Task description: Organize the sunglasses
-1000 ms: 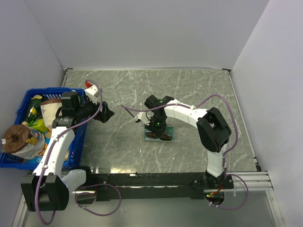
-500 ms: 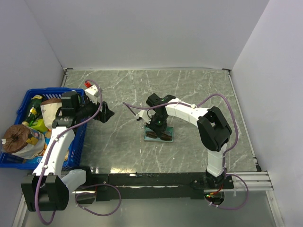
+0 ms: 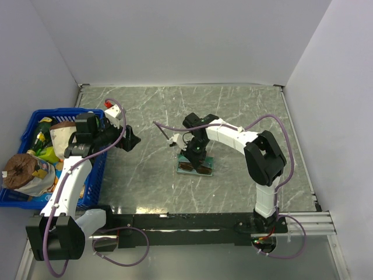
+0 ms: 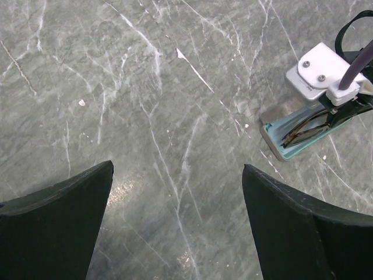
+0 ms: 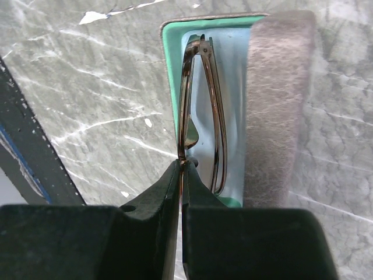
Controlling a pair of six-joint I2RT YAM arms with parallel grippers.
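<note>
The sunglasses [image 5: 201, 111], thin brown frame and dark lenses, are folded and stand on edge inside the open grey-brown case [image 5: 274, 105] with teal lining, on a light blue cloth [image 5: 233, 81]. My right gripper [image 5: 183, 166] is shut on the sunglasses' frame at the near end, directly over the case [image 3: 196, 167]. The sunglasses also show in the left wrist view [image 4: 308, 129], inside the case [image 4: 274, 114]. My left gripper [image 4: 175, 192] is open and empty above bare table, left of the case; in the top view it [image 3: 134, 141] hangs beside the blue basket.
A blue basket [image 3: 29, 129] full of packets and bottles stands at the table's left edge. The right arm's purple cable [image 3: 166, 133] loops above the case. White walls enclose the marble table on three sides.
My right gripper has stayed nearly in place over the case with the sunglasses. The left arm has not moved.
</note>
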